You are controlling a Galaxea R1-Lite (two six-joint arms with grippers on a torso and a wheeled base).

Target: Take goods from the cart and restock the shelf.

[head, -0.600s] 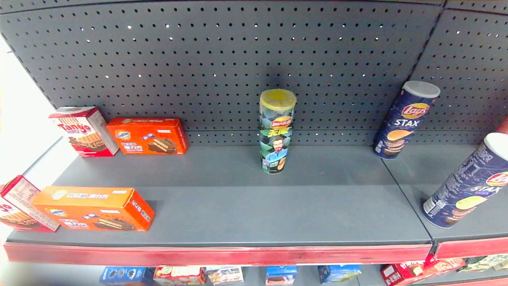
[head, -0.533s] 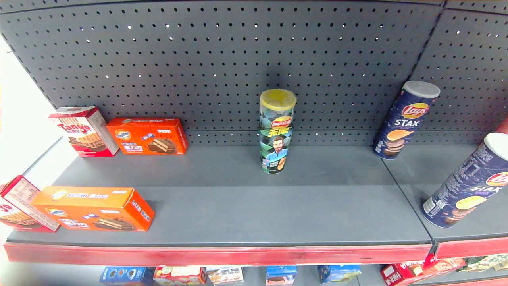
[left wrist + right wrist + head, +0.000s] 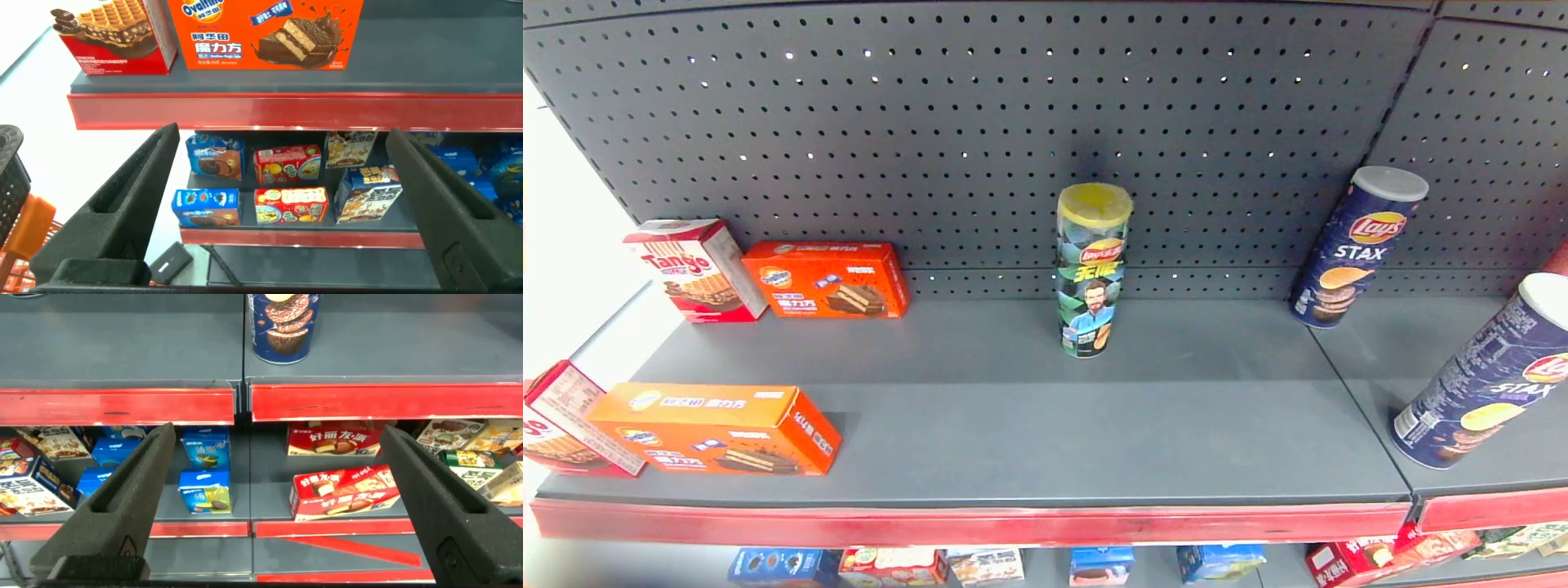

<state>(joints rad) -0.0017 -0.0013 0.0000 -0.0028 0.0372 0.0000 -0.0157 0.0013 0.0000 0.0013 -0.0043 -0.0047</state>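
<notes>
Black fingers first: left hand (image 3: 282, 135) spread wide and empty, right hand (image 3: 278, 431) just as wide, both facing the red shelf lip. Beside the left one sits the cart (image 3: 10, 184). Up on the shelf (image 3: 1176, 425) nothing has shifted: orange box (image 3: 715, 429) in front, green can (image 3: 1093, 269) at the back. No pick has begun, I reckon. Labels picture wafers and crisps.

Head view looks down on shelf (image 3: 1045, 433); wrist views lower, facing red edge (image 3: 286, 110).
</notes>
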